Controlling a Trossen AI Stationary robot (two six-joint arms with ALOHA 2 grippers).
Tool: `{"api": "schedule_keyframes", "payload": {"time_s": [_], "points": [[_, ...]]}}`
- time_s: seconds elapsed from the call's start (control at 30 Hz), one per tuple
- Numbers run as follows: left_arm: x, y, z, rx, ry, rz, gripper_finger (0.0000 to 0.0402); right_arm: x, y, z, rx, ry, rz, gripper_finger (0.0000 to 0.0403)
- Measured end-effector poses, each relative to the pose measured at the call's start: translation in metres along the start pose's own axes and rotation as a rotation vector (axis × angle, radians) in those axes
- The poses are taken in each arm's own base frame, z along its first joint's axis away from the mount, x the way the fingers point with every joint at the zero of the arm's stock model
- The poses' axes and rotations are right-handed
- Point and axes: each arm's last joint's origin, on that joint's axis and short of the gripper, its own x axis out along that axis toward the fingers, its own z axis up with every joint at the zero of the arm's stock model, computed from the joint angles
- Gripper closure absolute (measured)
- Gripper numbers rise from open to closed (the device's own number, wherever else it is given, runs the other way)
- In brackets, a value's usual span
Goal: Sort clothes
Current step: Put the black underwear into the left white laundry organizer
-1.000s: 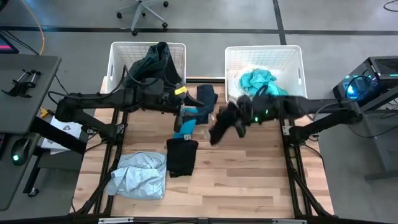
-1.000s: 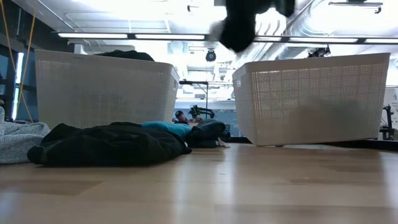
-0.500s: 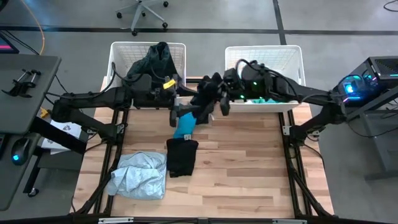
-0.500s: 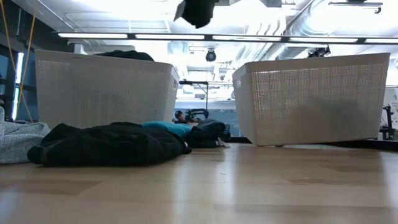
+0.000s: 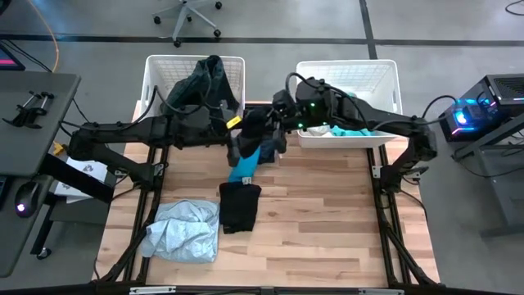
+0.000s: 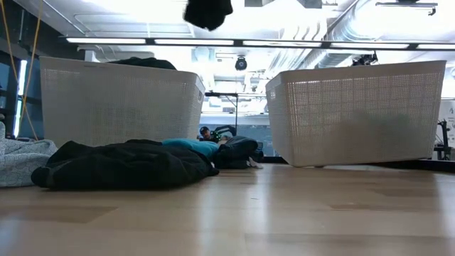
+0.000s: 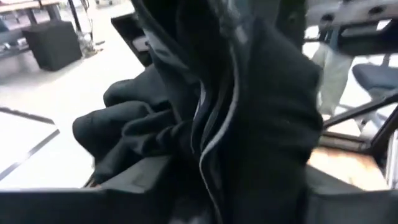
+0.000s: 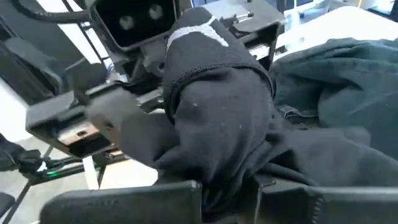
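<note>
From above, you have the right gripper (image 5: pixel 277 123) reaching across to the gap between the two baskets, with a black garment (image 5: pixel 252 131) bunched at its tip; the left gripper (image 5: pixel 232 131) sits just beside it on the other side of that cloth, so the two arms meet over the far middle of the table (image 5: pixel 327 221). Beyond the left gripper, the left basket (image 5: pixel 155 70) holds a dark heap of clothes (image 5: pixel 201 82); behind the right gripper, the right basket (image 5: pixel 385 74) holds teal and white pieces (image 5: pixel 348 129). Below the meeting grippers a bright blue garment (image 5: pixel 243 168) lies on the wood, then a folded black piece (image 5: pixel 240 205), and farther toward the left arm's side a pale blue garment (image 5: pixel 182 229). At table height, you see the carried black cloth (image 6: pixel 207 12) hanging high above the boards, well clear of the dark pile (image 6: pixel 121 165) and the blue fabric (image 6: pixel 192 146) lying between the two white baskets (image 6: pixel 121 99). Through the left wrist, dark folded fabric (image 7: pixel 249 124) fills the space right in front of the gripper; I cannot tell whether its fingers are clenched or released. Through the right wrist, the right gripper (image 8: pixel 227 186) is clamped on the black garment (image 8: pixel 217 118), which bulges up from between its fingers, with the other arm's gripper housing (image 8: pixel 134 22) just beyond the cloth.
</note>
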Motion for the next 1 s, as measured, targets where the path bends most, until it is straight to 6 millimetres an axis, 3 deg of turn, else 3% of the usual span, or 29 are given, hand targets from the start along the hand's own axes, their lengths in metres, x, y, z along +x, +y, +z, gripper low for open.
{"api": "schedule_keyframes", "payload": {"time_s": [0.17, 0.2, 0.37, 0.5, 0.63, 0.77, 0.9, 1.0], "points": [[-0.014, 0.003, 0.002, 0.002, 0.007, -0.008, 0.0362, -0.001, 0.001, 0.002, 0.038, -0.017, 0.004, 0.0302], [-0.019, 0.004, 0.004, 0.001, 0.0, -0.012, 0.0372, -0.001, 0.001, 0.003, 0.046, -0.019, 0.005, 0.0282], [-0.046, 0.015, 0.01, -0.008, -0.029, 0.041, 0.0371, -0.006, 0.002, 0.008, 0.049, -0.03, 0.01, 0.0184], [-0.077, 0.029, 0.011, -0.009, -0.022, 0.174, 0.0371, -0.017, 0.007, 0.023, 0.031, -0.085, 0.011, 0.014], [-0.106, 0.048, 0.012, -0.029, -0.047, 0.327, 0.0371, -0.028, 0.011, 0.036, -0.005, -0.14, 0.008, 0.013], [-0.123, 0.072, 0.013, -0.054, -0.073, 0.528, 0.0371, -0.035, 0.014, 0.045, -0.024, -0.173, 0.009, 0.0129], [-0.127, 0.1, 0.012, -0.058, -0.033, 0.712, 0.0371, -0.036, 0.014, 0.045, -0.023, -0.168, 0.007, 0.0128], [-0.12, 0.123, 0.002, -0.075, 0.092, 0.786, 0.0371, -0.036, 0.013, 0.041, -0.016, -0.131, -0.001, 0.0128]]}}
